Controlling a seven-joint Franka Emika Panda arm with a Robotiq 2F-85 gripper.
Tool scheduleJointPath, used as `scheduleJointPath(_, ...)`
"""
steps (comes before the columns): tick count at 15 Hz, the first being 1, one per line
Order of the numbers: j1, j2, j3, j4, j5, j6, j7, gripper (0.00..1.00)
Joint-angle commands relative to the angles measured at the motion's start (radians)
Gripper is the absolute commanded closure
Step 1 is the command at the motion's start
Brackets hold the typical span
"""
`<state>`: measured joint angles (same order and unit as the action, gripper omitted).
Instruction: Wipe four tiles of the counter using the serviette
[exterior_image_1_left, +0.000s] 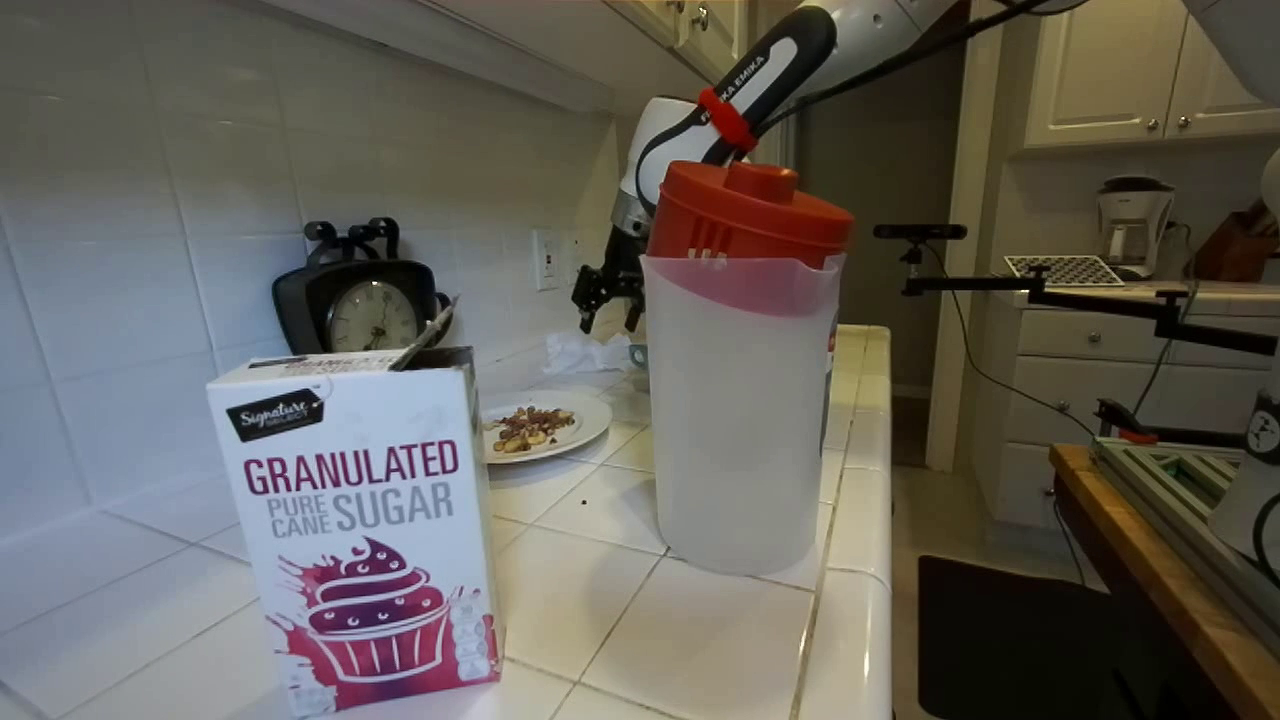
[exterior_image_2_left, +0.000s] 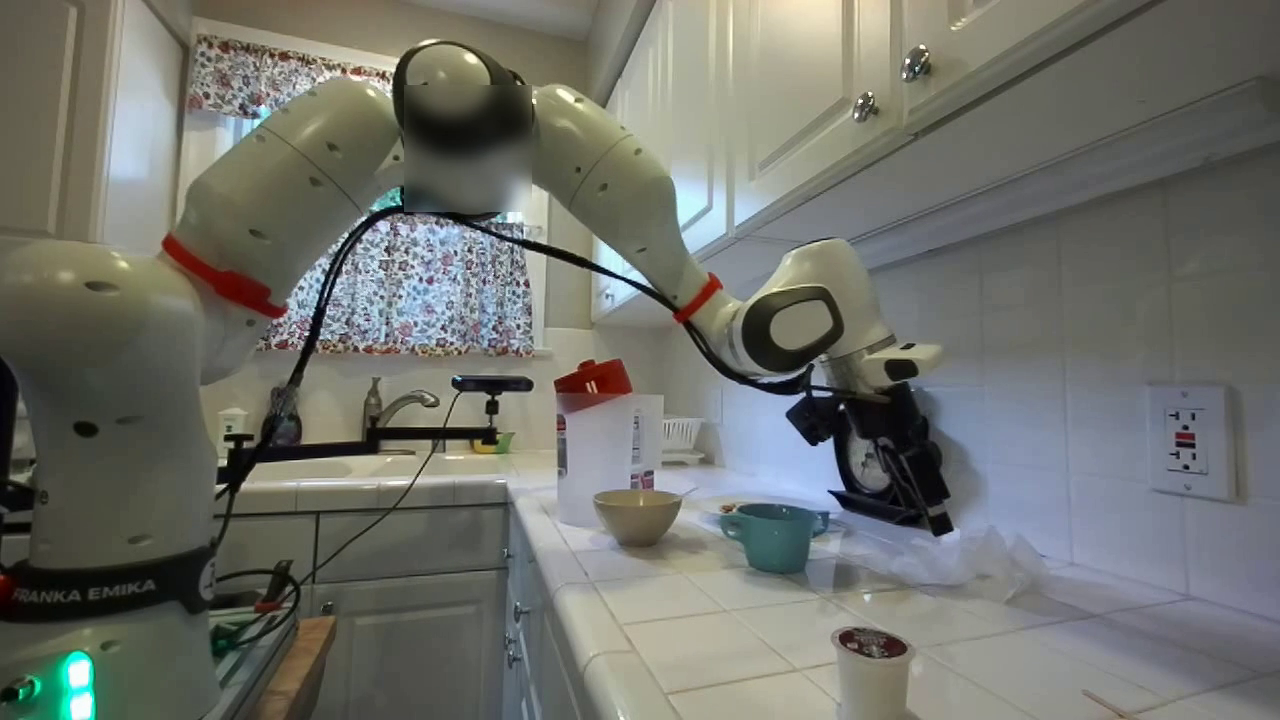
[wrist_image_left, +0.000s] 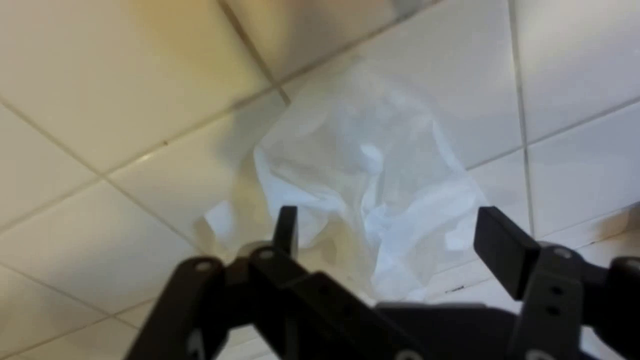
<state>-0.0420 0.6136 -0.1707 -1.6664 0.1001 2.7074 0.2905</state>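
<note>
1. Gripper (wrist_image_left: 386, 222): released, fingers (wrist_image_left: 505, 245) spread wide apart, nothing grasped. Pointing down over the counter (exterior_image_2_left: 690, 650).
2. Serviette (wrist_image_left: 345, 155): thin, white, crumpled, lying on the counter below the gripper. Wrist view has it across grout lines, between and beyond the fingers. Contact with fingers: cannot tell.
3. In an exterior view, serviette is at the right, near the foot of the tiled wall (exterior_image_2_left: 1020, 400), right of the teal two-handled cup (exterior_image_2_left: 775, 545).
4. Counter: glossy white square tiles, thin grout lines.
5. Beige bowl (exterior_image_2_left: 637, 520): upright, left of the cup, apart from it.
6. White pod (exterior_image_2_left: 873, 680), dark red top: upright, near end of the counter. Thin stick (exterior_image_2_left: 1108, 704) to its right, cut off by the frame.
7. In an exterior view, sugar box (exterior_image_1_left: 350, 540) upright at near left, top flap raised.
8. Translucent pitcher (exterior_image_1_left: 740, 430): right of the box, farther, apart. Red lidded piece (exterior_image_1_left: 750, 210) sits tilted in its mouth.
9. White plate (exterior_image_1_left: 592, 425) with nut-like bits (exterior_image_1_left: 535, 430): beyond the box, partly hidden by it.
10. Black clock (exterior_image_1_left: 375, 315): far left, by the wall, lower part hidden behind the box.
11. Outlet (exterior_image_2_left: 1190, 440) on the wall at right.
</note>
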Motion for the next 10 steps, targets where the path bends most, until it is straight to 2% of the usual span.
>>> scheduleJointPath(1, 0.037, -0.138, -0.025, -0.168, -0.049, -0.075, 0.022, 0.00)
scheduleJointPath(10, 0.037, -0.429, 0.004, -0.376, -0.140, -0.350, 0.009, 0.00)
